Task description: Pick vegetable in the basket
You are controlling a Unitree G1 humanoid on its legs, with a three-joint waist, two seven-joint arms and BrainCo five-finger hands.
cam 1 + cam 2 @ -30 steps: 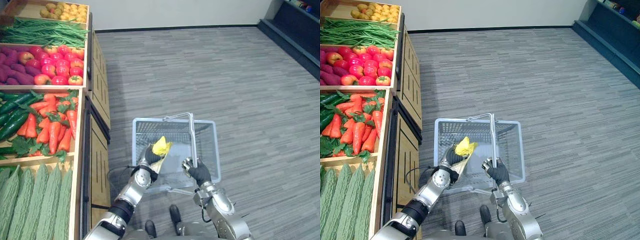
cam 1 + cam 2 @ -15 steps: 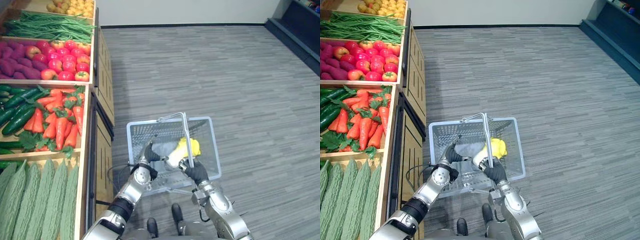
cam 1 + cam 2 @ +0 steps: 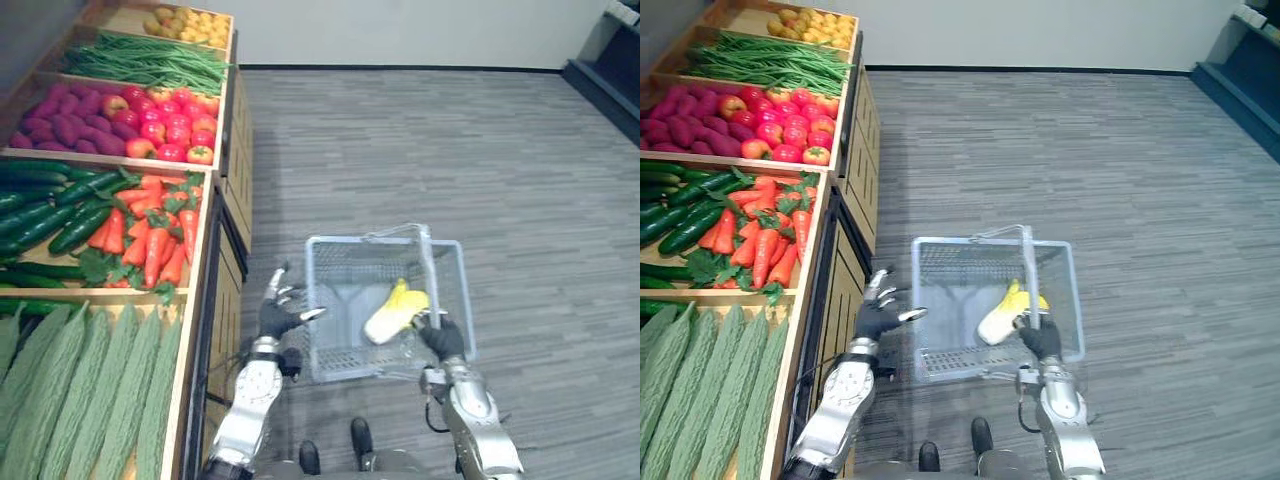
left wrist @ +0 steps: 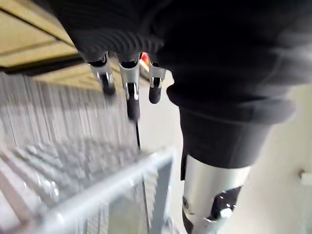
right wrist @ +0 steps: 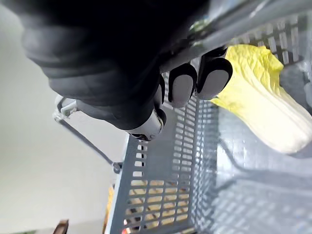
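A grey plastic basket hangs over the floor, right of the produce stand. A yellow and white cabbage lies inside it, toward its right side, and shows close up as the cabbage in the right wrist view. My right hand is shut on the basket's handle, fingers curled round the bar. My left hand is open with fingers spread and holds nothing. It hovers just left of the basket, between it and the stand. Its straight fingers point past the basket's rim.
A wooden produce stand runs along the left, holding bitter gourds, carrots, cucumbers, red tomatoes and green beans. Grey plank floor stretches ahead and to the right.
One second ago my left hand held the cabbage over the basket. It has let go; the cabbage lies in the basket, and the hand has drawn back left and opened. The camera has also shifted.
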